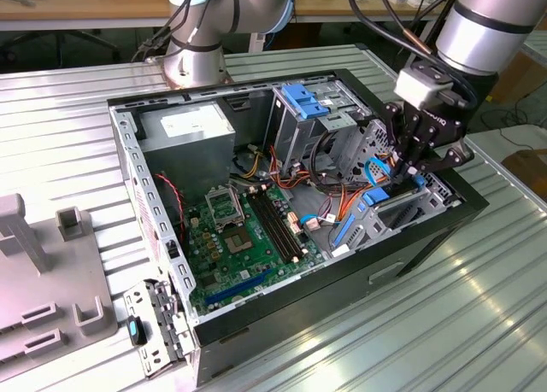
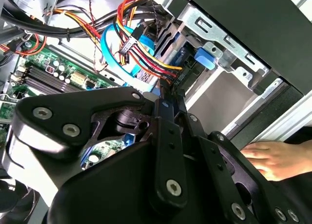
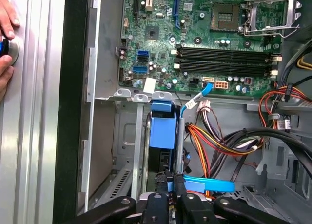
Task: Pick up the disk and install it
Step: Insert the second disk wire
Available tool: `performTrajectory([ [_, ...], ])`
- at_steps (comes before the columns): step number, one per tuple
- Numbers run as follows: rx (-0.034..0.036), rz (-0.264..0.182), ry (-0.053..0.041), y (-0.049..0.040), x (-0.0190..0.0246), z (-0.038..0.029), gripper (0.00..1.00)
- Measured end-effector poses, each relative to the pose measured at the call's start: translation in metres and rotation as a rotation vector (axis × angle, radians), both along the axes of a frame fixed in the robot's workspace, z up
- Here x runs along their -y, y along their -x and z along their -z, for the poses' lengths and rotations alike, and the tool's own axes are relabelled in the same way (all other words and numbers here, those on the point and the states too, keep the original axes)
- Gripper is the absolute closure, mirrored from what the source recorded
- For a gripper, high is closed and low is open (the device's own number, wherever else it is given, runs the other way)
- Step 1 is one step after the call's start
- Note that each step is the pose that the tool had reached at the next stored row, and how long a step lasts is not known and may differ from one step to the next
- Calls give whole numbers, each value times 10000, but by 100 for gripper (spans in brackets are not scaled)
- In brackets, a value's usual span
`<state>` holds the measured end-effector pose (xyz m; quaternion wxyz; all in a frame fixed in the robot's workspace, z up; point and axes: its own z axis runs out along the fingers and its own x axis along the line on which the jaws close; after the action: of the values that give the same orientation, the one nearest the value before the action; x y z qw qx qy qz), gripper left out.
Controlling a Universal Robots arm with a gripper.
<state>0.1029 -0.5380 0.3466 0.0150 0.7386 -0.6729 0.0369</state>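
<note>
Gripper (image 1: 408, 172) sits low inside the open computer case (image 1: 128, 153), over the drive bay on the side of the case nearest the exterior view's right, black fingers close together and clamped on the disk (image 3: 162, 131). Disk stands on edge in the bay slot, blue carrier frame visible in the first wrist view just beside the motherboard (image 3: 209, 33) edge; in the exterior view a bit of its blue (image 1: 419, 184) shows just under the fingertips. In the first wrist view the gripper (image 3: 170, 182) pinches the disk's near edge, with a flat blue cable (image 3: 207, 185) touching or just beside the fingers. In the second wrist view the gripper (image 2: 171, 94) points into the bay, next to a bundle of red, yellow and orange wires (image 2: 146, 53) and a blue cable loop (image 2: 112, 48). Blue plastic latch (image 1: 303, 97) tops the grey metal drive cage (image 1: 299, 127) farther back in the case, apart from the gripper. Power supply (image 1: 184, 127) sits in the case's rear corner, toward the exterior view's left of the cage. A person's hand (image 2: 275, 158) rests outside the case wall in the second wrist view; in the first wrist view the hand (image 3: 6, 43) is on a round blue-centred button on the ribbed metal table (image 1: 68, 136). Grey fixture (image 1: 51, 281) lies on the table outside the case, well apart from the gripper.
</note>
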Motion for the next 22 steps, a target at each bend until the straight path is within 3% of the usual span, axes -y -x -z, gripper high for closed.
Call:
performTrajectory([
  [9, 7, -48, -15, 9, 5, 27, 84],
  [22, 7, -59, -116, 10, 4, 96, 84],
])
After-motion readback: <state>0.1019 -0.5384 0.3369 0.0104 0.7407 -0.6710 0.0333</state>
